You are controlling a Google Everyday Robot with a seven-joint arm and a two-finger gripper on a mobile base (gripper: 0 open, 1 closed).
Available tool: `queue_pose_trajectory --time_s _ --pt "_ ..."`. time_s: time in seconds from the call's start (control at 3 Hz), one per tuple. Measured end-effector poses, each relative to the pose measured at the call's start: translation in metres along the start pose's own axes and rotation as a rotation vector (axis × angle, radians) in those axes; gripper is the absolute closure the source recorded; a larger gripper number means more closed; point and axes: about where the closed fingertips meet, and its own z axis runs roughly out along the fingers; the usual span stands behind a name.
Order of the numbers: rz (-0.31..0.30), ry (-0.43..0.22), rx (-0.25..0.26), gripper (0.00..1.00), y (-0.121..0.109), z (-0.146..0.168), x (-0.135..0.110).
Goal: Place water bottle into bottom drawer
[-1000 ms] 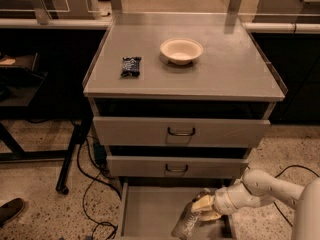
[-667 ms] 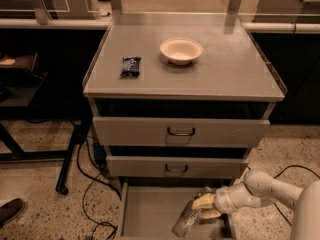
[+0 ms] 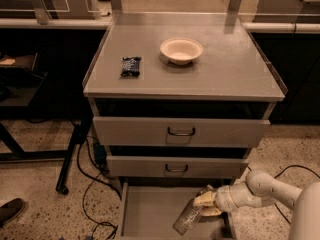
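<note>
The water bottle (image 3: 185, 220) is a clear ribbed plastic bottle, tilted with its lower end toward the bottom left, inside the pulled-out bottom drawer (image 3: 145, 216). My gripper (image 3: 204, 206) reaches in from the right on a white arm and is shut on the bottle's upper end. The bottle hangs low over the drawer's flat grey floor, on the right side of the tray. I cannot tell whether it touches the floor.
On the cabinet top sit a white bowl (image 3: 181, 50) and a small dark packet (image 3: 131, 66). The two upper drawers (image 3: 181, 132) show their fronts with dark handles. Black cables (image 3: 90, 184) and a table leg lie on the speckled floor at left. A shoe (image 3: 11, 210) shows at bottom left.
</note>
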Motion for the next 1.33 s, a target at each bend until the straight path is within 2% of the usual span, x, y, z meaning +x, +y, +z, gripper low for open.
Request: queue_pose_trajectory --time_s 0.67,1.0,1.33 --pt "0.088 -0.069 -0.061 1.00 -0.012 0.025 -0.019" --pt "0.118 -0.083 -0.080 1.00 -0.018 0.034 -0.031" --pt "0.123 -0.084 -0.083 1.00 -0.019 0.035 -0.033"
